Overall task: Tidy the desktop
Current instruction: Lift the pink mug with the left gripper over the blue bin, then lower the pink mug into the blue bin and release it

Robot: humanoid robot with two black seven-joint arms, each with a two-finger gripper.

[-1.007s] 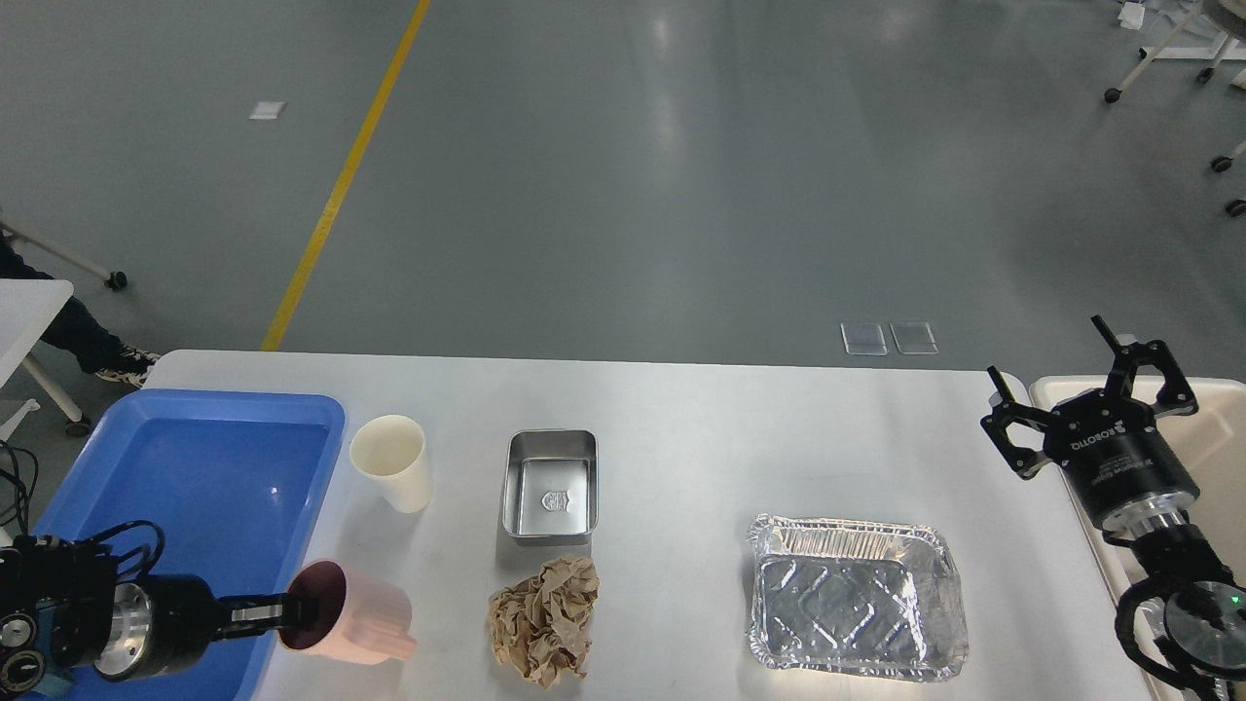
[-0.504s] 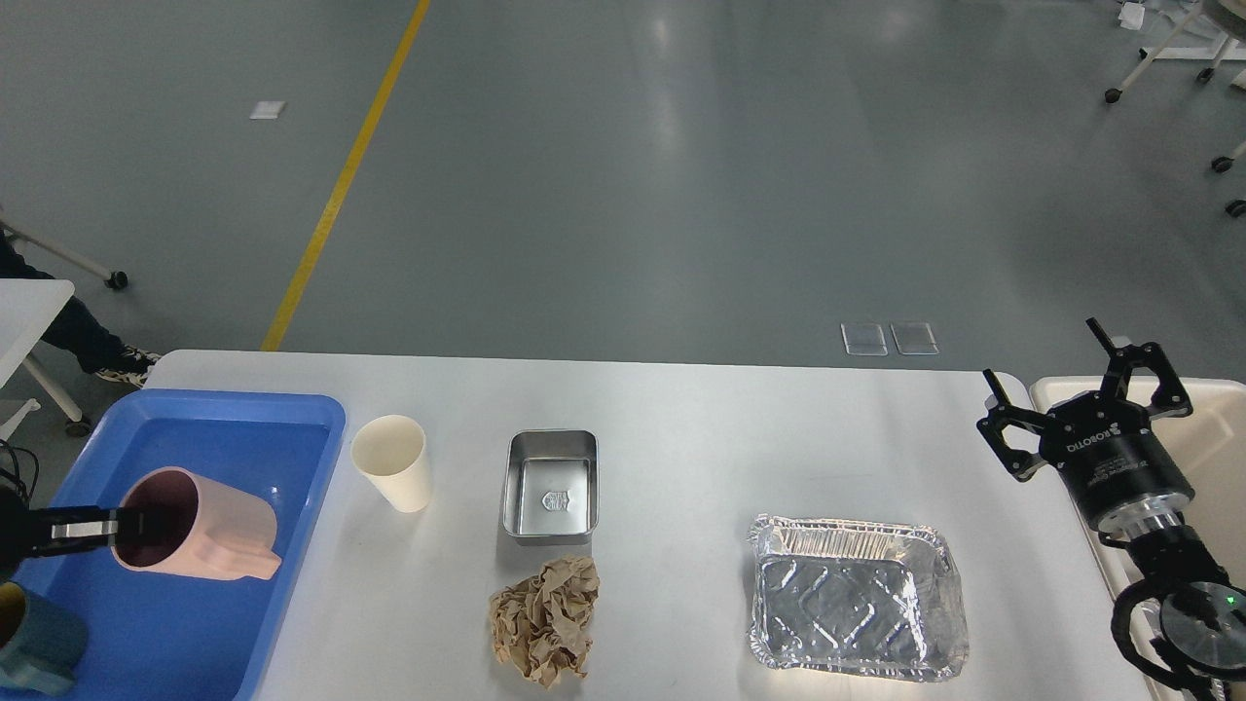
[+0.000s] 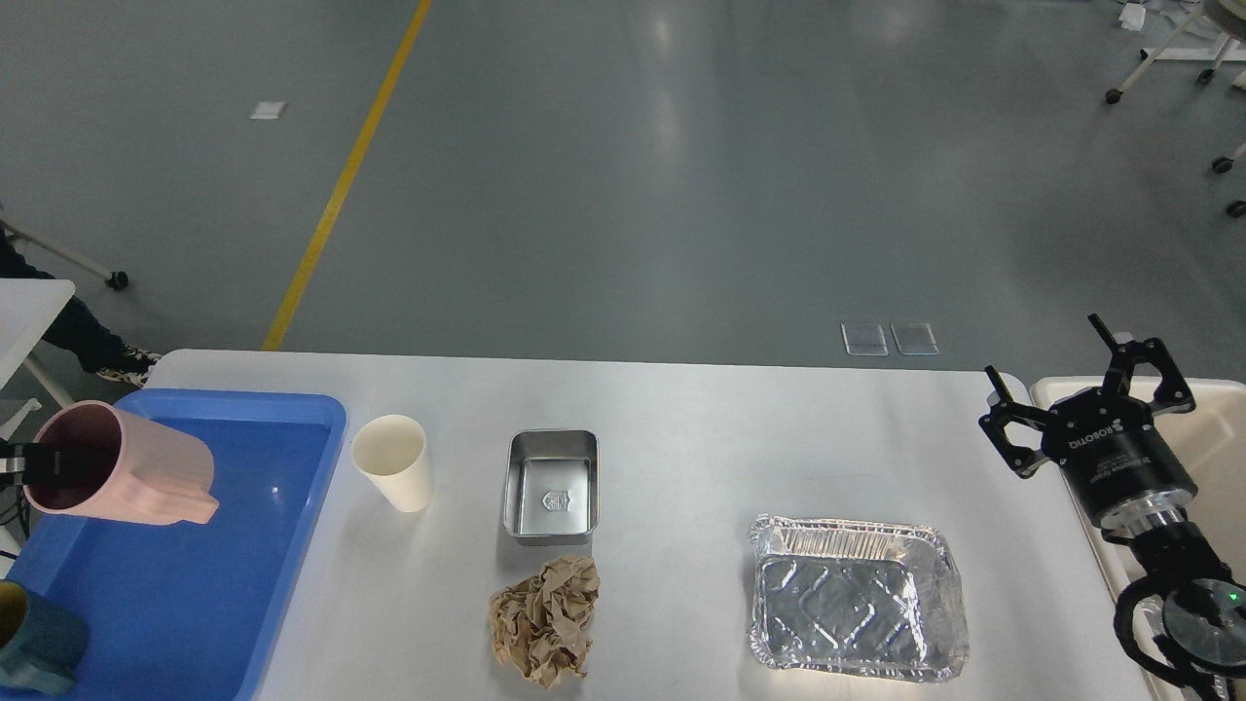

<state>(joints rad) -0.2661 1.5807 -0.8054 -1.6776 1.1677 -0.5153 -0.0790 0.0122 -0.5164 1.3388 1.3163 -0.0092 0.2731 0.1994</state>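
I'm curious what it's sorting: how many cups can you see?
3. A pink cup held by the left gripper over the blue tray; a cream cup on the desktop beside the tray; a teal cup, partly cut off, at the tray's near-left corner.

A lab or factory test hall, most likely: a wide grey sealed floor (image 3: pixel 681 175) with a yellow lane line (image 3: pixel 341 185) at upper left, wheeled furniture legs (image 3: pixel 1158 58) at upper right, and a white worktable (image 3: pixel 701 438) below.
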